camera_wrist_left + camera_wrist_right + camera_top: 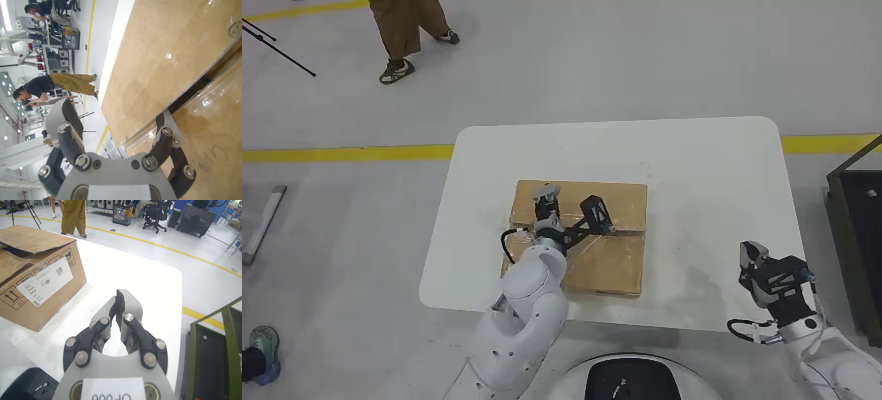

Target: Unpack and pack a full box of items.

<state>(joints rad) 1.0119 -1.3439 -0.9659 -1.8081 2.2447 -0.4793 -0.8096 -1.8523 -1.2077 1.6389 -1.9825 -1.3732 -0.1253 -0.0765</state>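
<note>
**Left gripper wide open on the box top, right gripper shut near the table edge**

The left arm stretches forward from the robot's side of the table (692, 160) and lies over the top of the cardboard box (612, 260). The wrist is turned so that the two fingers stand one above the other.

The left gripper (570, 205) is spread wide. In the left wrist view, one finger (72, 115) stands free in the air above the top of the box and touches nothing. The other finger (167, 123) goes with its tip under the edge of the top flap (160, 47), into the dark gap between the two flaps. This flap is lifted a little above the other one. Nothing is held between the fingers.

The right arm is low, near the right front corner of the table and well apart from the box. The right gripper (118, 306) points across the white surface. Its ribbed pads are pressed together with nothing between them.

The box stands upright in the middle of the table, with its flaps not fully closed.
</note>
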